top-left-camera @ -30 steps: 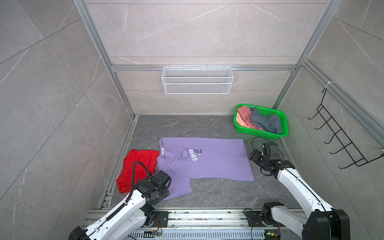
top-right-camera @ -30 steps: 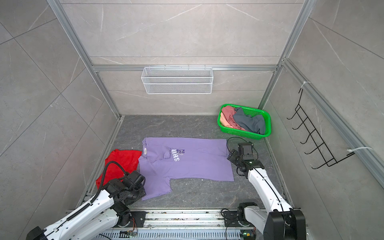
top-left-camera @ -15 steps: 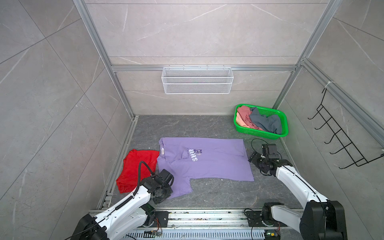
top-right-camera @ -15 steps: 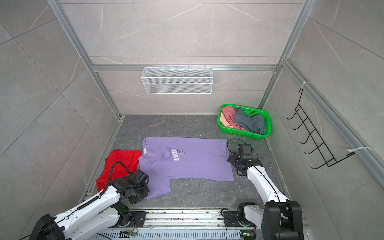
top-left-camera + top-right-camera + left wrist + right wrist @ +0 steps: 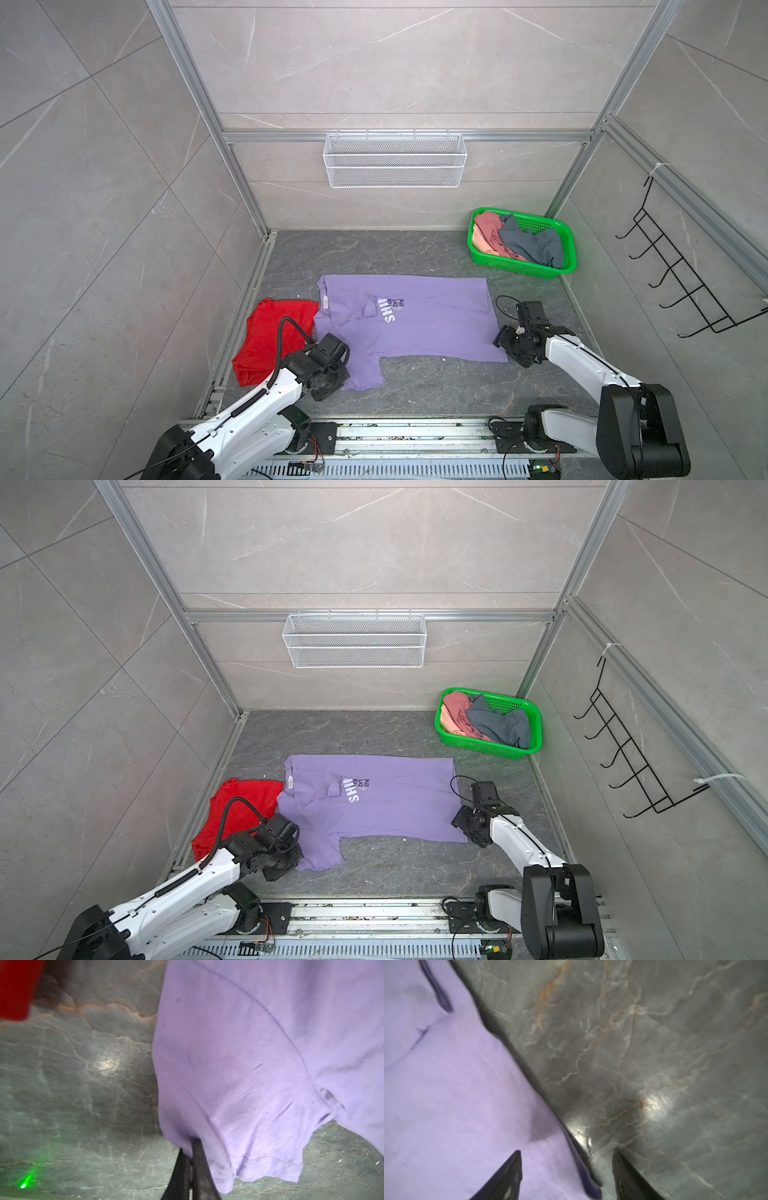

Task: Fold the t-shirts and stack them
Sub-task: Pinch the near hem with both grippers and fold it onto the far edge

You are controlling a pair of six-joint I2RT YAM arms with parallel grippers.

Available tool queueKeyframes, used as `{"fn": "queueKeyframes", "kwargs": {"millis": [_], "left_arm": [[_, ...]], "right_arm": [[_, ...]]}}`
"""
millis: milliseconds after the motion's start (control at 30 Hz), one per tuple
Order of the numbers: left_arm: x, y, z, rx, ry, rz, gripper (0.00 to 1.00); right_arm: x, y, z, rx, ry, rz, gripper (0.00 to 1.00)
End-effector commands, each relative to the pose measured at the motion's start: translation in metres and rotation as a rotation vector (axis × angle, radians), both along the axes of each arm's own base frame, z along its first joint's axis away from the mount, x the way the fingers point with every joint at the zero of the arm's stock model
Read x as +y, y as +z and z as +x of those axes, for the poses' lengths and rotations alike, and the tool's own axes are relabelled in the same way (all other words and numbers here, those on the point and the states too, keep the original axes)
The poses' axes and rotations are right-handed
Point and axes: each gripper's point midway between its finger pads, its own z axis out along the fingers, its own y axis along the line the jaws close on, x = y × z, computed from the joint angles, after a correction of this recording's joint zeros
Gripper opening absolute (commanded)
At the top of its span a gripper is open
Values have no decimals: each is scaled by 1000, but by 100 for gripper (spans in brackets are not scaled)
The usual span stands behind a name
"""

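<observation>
Across the middle of the surface (image 5: pixel 415 257) lies the lavender "SHINE" t-shirt (image 5: pixel 415 328), spread flat, collar toward the left edge and hem toward the right. At its near sleeve (image 5: pixel 361 374) the left hand (image 5: pixel 189 1146) is pressed together, pinching the sleeve's hem. The right hand (image 5: pixel 566 1152) is spread, straddling the near hem corner with one finger over cloth and one over bare surface. This looks like a paired grip meant to carry the near side over evenly. A red t-shirt (image 5: pixel 274 336) by the left edge touches the collar and may crowd the fold. More unfolded t-shirts (image 5: pixel 532 245), pink, peach and grey-blue, fill the green mesh basket (image 5: pixel 523 272) at the far right corner, well apart.
</observation>
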Motion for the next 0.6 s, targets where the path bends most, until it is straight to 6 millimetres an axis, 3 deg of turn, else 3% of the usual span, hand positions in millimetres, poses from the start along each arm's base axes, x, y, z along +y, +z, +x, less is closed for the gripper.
{"fn": "queueKeyframes", "kwargs": {"millis": [0, 233, 433, 500, 567], "left_arm": [[-9, 9, 9, -30, -27, -19, 0], [-15, 12, 15, -35, -42, -26, 0], [-19, 16, 19, -59, -41, -54, 0], [-19, 18, 20, -68, -38, -59, 0], [-20, 22, 21, -81, -38, -67, 0]], "right_arm": [[-5, -11, -29, 98, -22, -23, 68], [12, -17, -47, 128, -13, 72, 61], [22, -21, -44, 125, 3, 110, 52], [27, -19, -38, 104, 13, 122, 41], [30, -17, -32, 87, 14, 125, 23]]}}
